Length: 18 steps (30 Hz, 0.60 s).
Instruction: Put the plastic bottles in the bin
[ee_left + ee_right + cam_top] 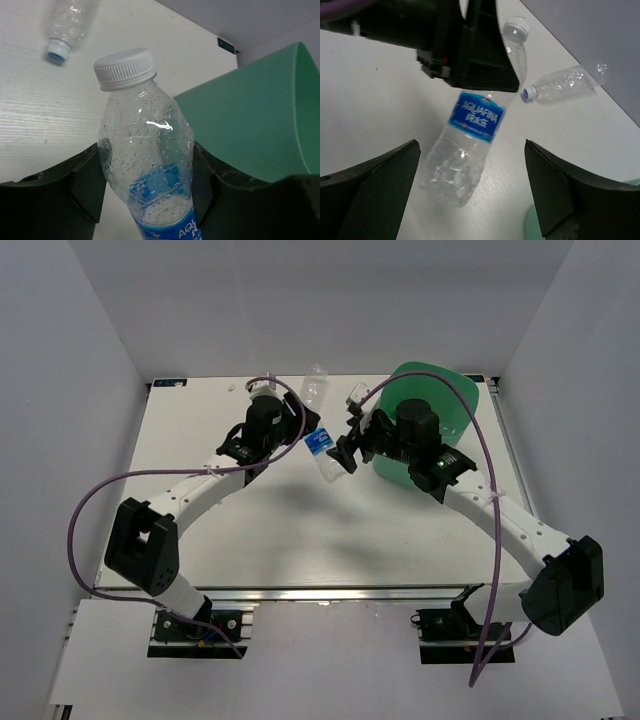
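My left gripper (303,426) is shut on the neck of a clear bottle with a blue label (322,447) and a white cap (124,67), and holds it tilted over the table. In the right wrist view this bottle (470,145) hangs from the left gripper's black fingers (470,55). Its lower end is between the wide-open jaws of my right gripper (472,170), which do not touch it. My right gripper (346,438) is just left of the mint-green bin (455,405). A second clear bottle (315,383) lies at the back of the table. It also shows in both wrist views (67,27) (565,82).
The bin's green wall (250,120) is close on the right of the held bottle. Grey walls enclose the white table (200,450) on three sides. The right arm (500,515) reaches across in front of the bin.
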{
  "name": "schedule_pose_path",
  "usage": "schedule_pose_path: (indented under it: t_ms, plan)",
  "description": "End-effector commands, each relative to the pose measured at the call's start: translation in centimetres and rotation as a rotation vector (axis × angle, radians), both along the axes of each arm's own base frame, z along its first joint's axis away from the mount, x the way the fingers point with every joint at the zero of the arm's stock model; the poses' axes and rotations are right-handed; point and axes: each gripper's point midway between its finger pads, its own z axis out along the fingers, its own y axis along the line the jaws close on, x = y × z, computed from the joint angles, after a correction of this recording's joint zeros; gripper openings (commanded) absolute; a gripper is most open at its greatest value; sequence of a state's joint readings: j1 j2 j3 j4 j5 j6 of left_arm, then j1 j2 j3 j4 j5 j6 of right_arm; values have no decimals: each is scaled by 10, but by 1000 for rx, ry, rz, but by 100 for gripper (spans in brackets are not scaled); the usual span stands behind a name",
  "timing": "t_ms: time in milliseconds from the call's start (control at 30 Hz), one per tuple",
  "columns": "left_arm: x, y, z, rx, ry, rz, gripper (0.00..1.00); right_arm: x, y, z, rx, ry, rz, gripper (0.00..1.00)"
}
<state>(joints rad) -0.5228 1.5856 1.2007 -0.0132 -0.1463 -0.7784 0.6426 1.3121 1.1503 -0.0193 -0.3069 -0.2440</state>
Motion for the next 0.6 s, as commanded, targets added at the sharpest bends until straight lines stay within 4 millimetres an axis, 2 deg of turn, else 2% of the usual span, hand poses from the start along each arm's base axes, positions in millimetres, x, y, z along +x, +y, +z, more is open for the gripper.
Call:
schedule_pose_path:
  t_ms: [0, 33, 167, 233, 367, 467, 567]
  plan:
    - [-19, -6, 49, -98, -160, -84, 0, 25, 2, 25, 55, -48, -94, 89]
    - [-20, -8, 59, -135, -201, -88, 0, 27, 4, 19, 55, -27, -92, 89]
    - [-28, -14, 68, -190, -220, -134, 0, 43, 14, -15, 53, 89, -143, 89]
    - [-30, -15, 71, -196, -229, -140, 0, 46, 20, -18, 69, 130, -148, 89]
    - [-31, -17, 75, -219, -244, -138, 0, 32, 46, -27, 115, 220, -5, 89]
    - [-31, -17, 84, -236, -276, -144, 0, 26, 55, -33, 126, 288, 36, 85]
    - [-38, -25, 99, -243, -315, -208, 0, 25, 55, -33, 117, 298, 44, 69]
